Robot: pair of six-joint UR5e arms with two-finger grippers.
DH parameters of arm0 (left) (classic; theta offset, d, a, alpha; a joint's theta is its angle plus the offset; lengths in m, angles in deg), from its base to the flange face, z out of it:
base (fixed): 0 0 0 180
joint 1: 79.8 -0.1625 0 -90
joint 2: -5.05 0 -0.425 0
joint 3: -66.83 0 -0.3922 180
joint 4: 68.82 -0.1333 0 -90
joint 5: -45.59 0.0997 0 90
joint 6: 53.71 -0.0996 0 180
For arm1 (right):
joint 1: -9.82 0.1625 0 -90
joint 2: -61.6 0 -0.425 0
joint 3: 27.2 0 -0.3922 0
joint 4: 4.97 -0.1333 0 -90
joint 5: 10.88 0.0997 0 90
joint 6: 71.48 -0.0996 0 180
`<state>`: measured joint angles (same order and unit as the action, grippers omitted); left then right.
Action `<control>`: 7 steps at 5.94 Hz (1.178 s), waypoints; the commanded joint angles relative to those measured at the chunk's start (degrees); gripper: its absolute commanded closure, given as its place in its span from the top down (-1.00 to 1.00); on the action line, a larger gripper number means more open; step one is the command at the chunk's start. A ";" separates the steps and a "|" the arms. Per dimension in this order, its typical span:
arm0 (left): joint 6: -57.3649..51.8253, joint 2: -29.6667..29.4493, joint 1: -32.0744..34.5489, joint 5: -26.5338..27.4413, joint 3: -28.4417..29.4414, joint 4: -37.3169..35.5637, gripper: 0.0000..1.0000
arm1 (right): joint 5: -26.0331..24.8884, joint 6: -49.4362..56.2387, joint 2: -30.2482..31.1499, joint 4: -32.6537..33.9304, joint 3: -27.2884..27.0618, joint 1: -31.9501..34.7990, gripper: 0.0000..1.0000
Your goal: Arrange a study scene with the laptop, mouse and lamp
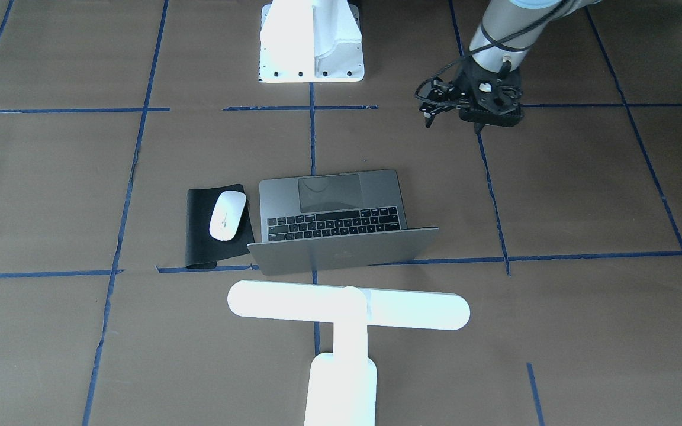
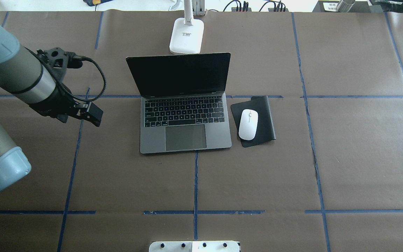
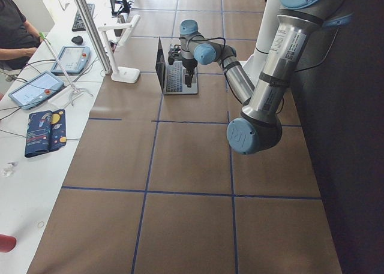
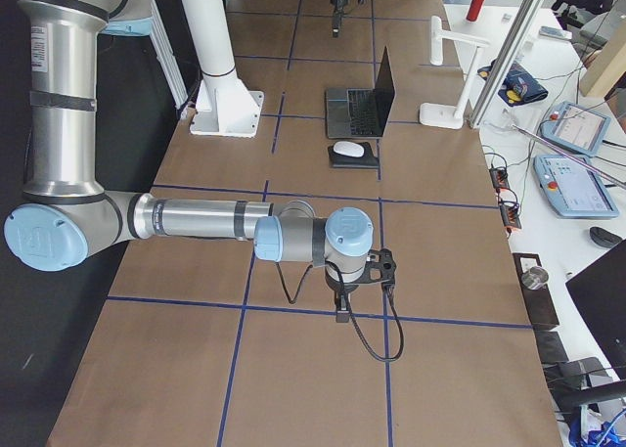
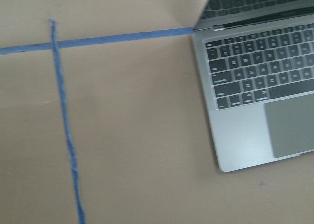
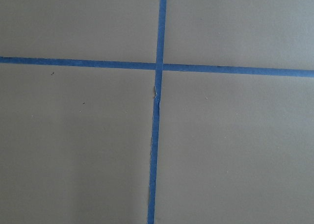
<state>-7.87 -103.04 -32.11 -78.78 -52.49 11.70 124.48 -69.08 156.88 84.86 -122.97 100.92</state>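
Note:
The grey laptop (image 2: 184, 115) stands open at the table's middle, its screen facing the robot; its back shows in the front view (image 1: 341, 251) and its corner in the left wrist view (image 5: 255, 96). The white mouse (image 2: 248, 124) lies on a black mat (image 2: 266, 115) right of the laptop. The white T-shaped lamp (image 1: 347, 310) stands behind the laptop, its base (image 2: 186, 36) on the table. My left gripper (image 2: 94, 115) hovers left of the laptop, its fingers apart and empty. My right gripper (image 4: 341, 315) shows only in the exterior right view, far from these things; it is empty, but I cannot tell whether it is open or closed.
A white bolted pedestal (image 1: 311, 53) stands at the robot's side of the table. Blue tape lines (image 6: 158, 87) cross the brown table cover. Tablets, cables and an operator (image 3: 15, 31) are on the side bench beyond the lamp.

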 commanded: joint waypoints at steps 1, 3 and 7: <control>-14.91 7.24 9.39 -4.46 0.23 -0.10 1.00 | 0.09 -0.47 0.17 -0.01 0.24 0.48 1.00; -25.57 13.48 19.23 -5.70 2.15 -0.45 1.00 | 0.09 -0.38 0.08 -0.09 -0.02 0.47 1.00; -50.44 21.43 38.14 -11.07 19.07 0.52 1.00 | 0.09 -0.29 0.17 -0.09 -0.02 0.48 1.00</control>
<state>-53.12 -81.99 2.34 -89.58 -38.36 12.11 124.56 -69.43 157.05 84.77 -122.87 101.37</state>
